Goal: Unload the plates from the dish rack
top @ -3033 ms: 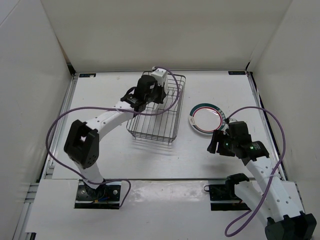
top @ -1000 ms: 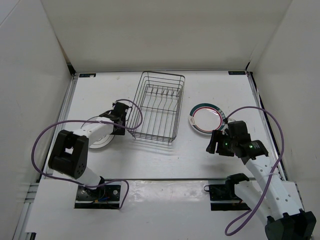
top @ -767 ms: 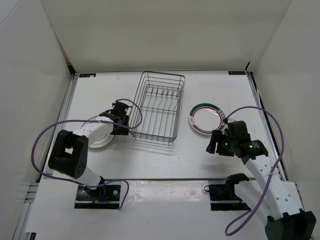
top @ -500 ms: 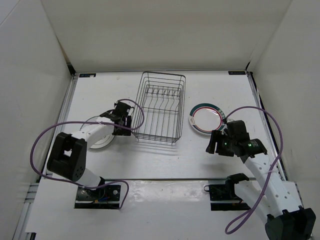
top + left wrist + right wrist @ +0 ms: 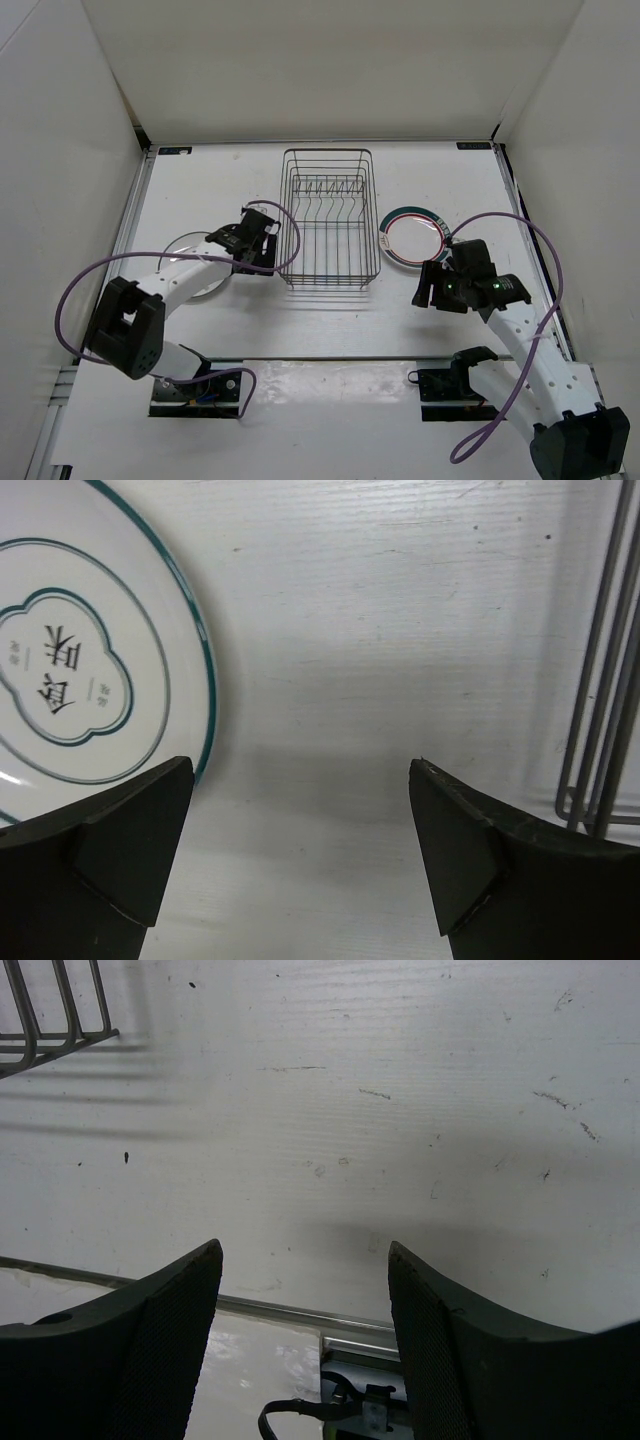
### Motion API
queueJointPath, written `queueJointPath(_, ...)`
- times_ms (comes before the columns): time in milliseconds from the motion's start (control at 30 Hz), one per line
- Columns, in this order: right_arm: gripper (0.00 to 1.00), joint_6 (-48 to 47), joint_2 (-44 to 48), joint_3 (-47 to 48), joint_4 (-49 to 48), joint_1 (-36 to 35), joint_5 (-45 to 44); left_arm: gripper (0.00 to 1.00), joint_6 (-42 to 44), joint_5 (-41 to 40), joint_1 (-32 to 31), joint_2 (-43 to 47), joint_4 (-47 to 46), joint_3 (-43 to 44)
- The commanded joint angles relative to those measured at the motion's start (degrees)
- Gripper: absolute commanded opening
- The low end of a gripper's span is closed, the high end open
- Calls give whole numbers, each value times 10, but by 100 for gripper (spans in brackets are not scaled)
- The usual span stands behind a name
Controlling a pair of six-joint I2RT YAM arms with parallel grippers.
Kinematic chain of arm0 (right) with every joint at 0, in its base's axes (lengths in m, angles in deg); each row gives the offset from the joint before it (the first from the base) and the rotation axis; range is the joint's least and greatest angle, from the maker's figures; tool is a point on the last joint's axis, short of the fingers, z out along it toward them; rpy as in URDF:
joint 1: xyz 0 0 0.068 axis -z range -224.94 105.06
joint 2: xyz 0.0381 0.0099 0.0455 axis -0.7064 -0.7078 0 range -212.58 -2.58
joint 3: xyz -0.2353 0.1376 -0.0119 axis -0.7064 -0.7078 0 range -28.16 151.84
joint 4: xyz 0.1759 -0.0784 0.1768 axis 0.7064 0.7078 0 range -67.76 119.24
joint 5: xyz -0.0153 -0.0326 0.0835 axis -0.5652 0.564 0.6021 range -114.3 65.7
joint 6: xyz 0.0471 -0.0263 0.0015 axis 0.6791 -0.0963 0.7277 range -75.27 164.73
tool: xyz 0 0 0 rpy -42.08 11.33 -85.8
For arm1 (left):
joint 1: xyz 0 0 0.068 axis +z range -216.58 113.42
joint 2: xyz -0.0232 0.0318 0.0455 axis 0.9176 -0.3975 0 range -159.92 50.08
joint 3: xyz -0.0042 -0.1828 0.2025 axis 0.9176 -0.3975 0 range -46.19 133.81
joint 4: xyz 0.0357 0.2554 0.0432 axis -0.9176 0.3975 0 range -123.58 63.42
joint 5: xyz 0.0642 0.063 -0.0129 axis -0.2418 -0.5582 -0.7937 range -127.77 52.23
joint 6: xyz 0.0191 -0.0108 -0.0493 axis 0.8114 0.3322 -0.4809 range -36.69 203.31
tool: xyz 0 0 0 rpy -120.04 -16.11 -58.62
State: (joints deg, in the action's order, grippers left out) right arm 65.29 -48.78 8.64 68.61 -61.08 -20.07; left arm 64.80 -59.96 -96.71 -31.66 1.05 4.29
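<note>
The dish rack (image 5: 325, 230) stands mid-table, a dark wire basket with only its upright tines inside. One plate (image 5: 182, 250) lies flat on the table left of the rack, partly under my left arm. Its teal rings and printed centre (image 5: 70, 670) fill the left of the left wrist view. My left gripper (image 5: 258, 245) (image 5: 300, 770) hovers open over bare table between that plate and the rack's wires (image 5: 600, 680). A second plate (image 5: 412, 238) with teal and red rim rings lies right of the rack. My right gripper (image 5: 428, 285) (image 5: 303, 1250) is open and empty, just in front of it.
White walls enclose the table on three sides. The table's front edge rail (image 5: 300, 1310) and a mounting bracket with a cable (image 5: 350, 1410) show under the right gripper. A corner of the rack (image 5: 50, 1030) shows at the top left of the right wrist view.
The left gripper has opened wide and moved left, away from the rack, toward the left plate. The rack has turned square and shifted a little right. The right arm has stayed still.
</note>
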Motion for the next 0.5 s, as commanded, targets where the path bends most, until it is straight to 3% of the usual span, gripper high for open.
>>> queueJointPath(0,70,-6,0,3,-4,-1,-5,100,-1,-40,-1,37,27,22)
queueJointPath(200,70,-8,6,8,3,-2,-4,100,19,-92,-3,111,69,40)
queueJointPath(333,70,-10,16,9,4,-3,-5,100,79,-37,-19,229,49,43)
queueJointPath(467,72,-11,21,3,-3,-1,-5,100,77,27,-17,320,105,59)
